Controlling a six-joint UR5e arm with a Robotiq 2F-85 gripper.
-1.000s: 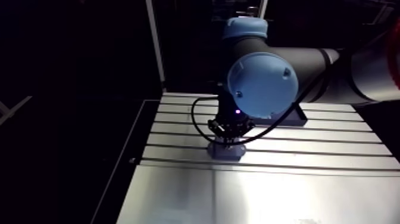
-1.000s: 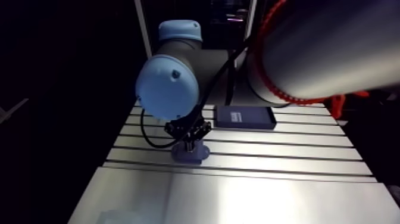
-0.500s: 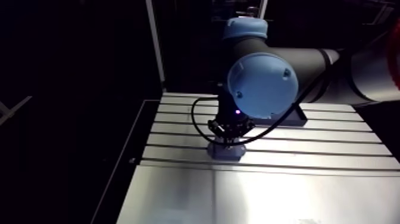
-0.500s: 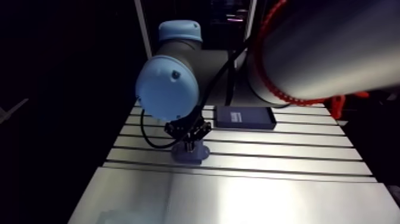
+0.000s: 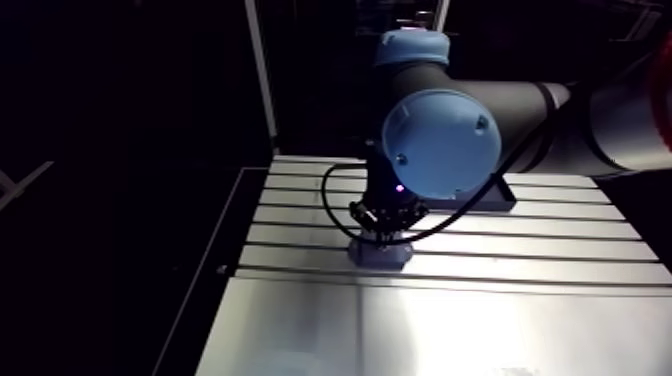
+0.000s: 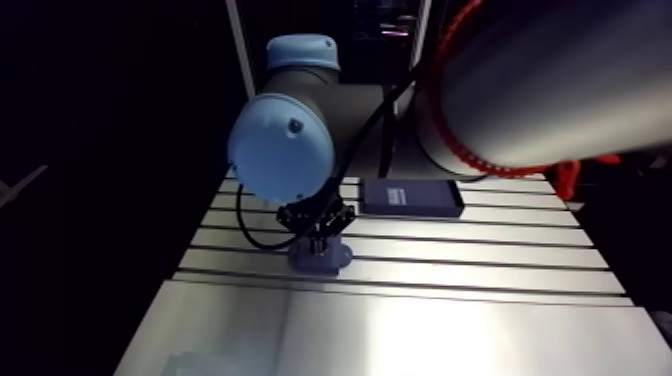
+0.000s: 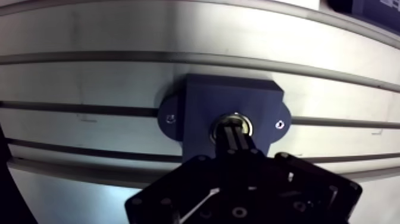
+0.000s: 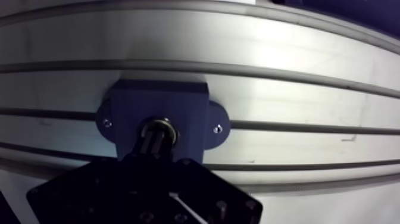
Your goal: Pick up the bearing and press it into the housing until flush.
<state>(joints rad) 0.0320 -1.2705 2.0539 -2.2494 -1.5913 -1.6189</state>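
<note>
1. One step looks done: the bearing (image 7: 246, 125) does not lie loose on the worktop (image 7: 89, 36). Its metal ring sits in the round bore of the blue housing (image 7: 202, 104).
2. In the arm view the housing stands on the slotted worktop, toward the left side and about midway between near and far. It is well apart from a dark flat box (image 6: 410, 197) at the far side.
3. The gripper (image 7: 233, 136) is straight above the bore. Its two fingers are drawn together into one narrow bar whose tips rest on the middle of the bearing, and nothing seems to be held between them.
4. Judging by that pose, the pressing step is in hand, with the closed fingertips serving as a pusher.
5. Whether the ring is flush cannot be told. A bright rim shows around the fingertips, either level with the housing face or just proud of it.
6. What is probably left is to finish the push if any rim stands proud, then lift the gripper clear.
</note>
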